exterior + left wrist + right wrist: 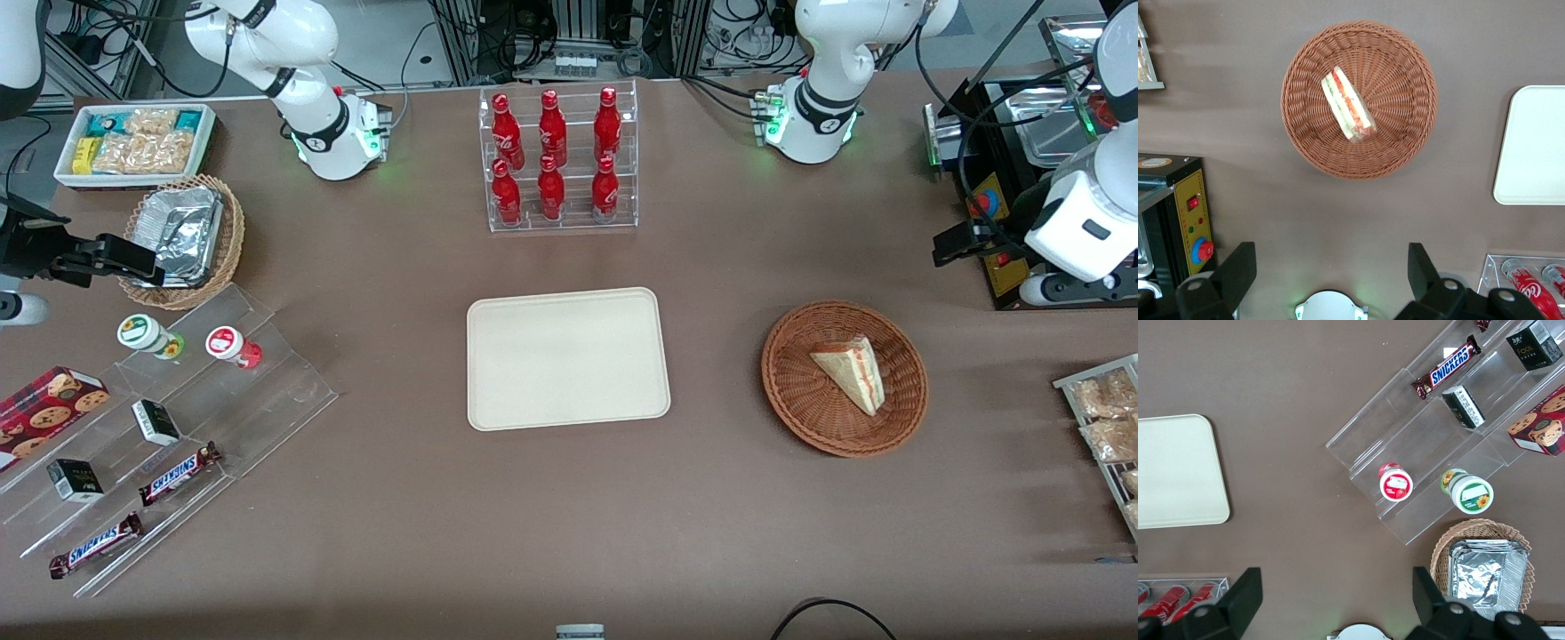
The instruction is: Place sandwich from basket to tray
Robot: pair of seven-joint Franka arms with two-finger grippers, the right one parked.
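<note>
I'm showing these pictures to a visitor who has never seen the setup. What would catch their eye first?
Probably the clear rack of red bottles, standing farther from the front camera than the bare cream tray at the table's middle. Next, the sandwich lying in the round brown basket beside the tray, toward the working arm's end. The claw hangs open above the table near the basket, holding nothing.

claw (1331, 277) high, open path to basket (1405, 140)

White rounded arm (1080, 209), black joint bands, green base lights; black pincer (1331, 273) fingers.
</note>
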